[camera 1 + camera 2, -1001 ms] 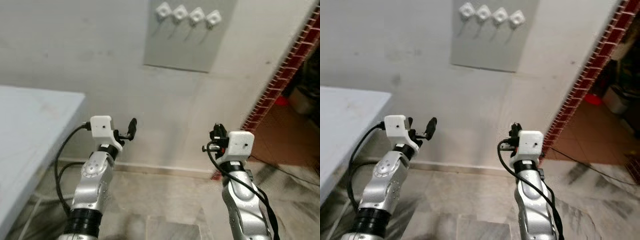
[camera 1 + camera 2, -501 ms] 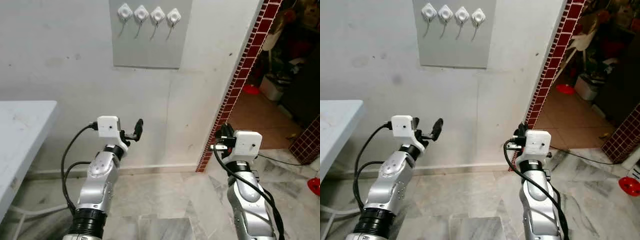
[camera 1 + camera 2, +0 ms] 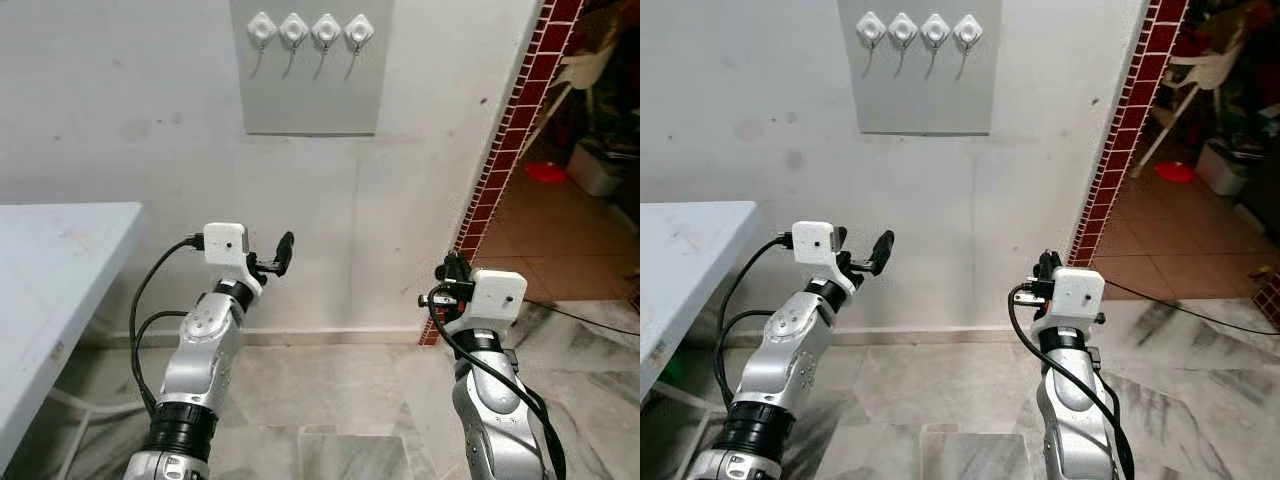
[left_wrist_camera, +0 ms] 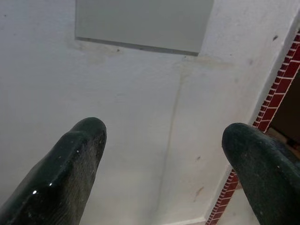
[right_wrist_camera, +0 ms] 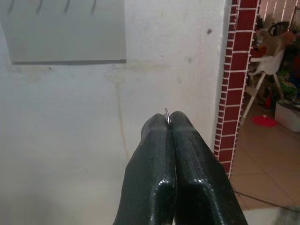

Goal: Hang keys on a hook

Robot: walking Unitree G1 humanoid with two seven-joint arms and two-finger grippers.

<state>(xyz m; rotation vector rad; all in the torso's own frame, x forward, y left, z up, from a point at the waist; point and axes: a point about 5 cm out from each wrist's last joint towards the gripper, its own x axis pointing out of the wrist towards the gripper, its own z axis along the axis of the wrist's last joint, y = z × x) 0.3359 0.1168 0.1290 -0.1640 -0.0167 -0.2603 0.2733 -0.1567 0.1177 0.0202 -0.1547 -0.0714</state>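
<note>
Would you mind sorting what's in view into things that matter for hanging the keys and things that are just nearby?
Belongs to the job:
- right gripper, shut on a thin metal ring
- four hooks on the grey wall panel
- left gripper, open

Just nearby:
- white table
- red brick doorway edge

Four hooks [image 3: 308, 30] sit on a wall panel [image 3: 312, 90] ahead, table [image 3: 50, 290] left, doorway [image 3: 590, 180] right.

Four hooks [image 3: 309, 32] above both end effectors

White wall [image 3: 120, 110], marble floor [image 3: 330, 390], brick edging [image 3: 510, 150]
</note>
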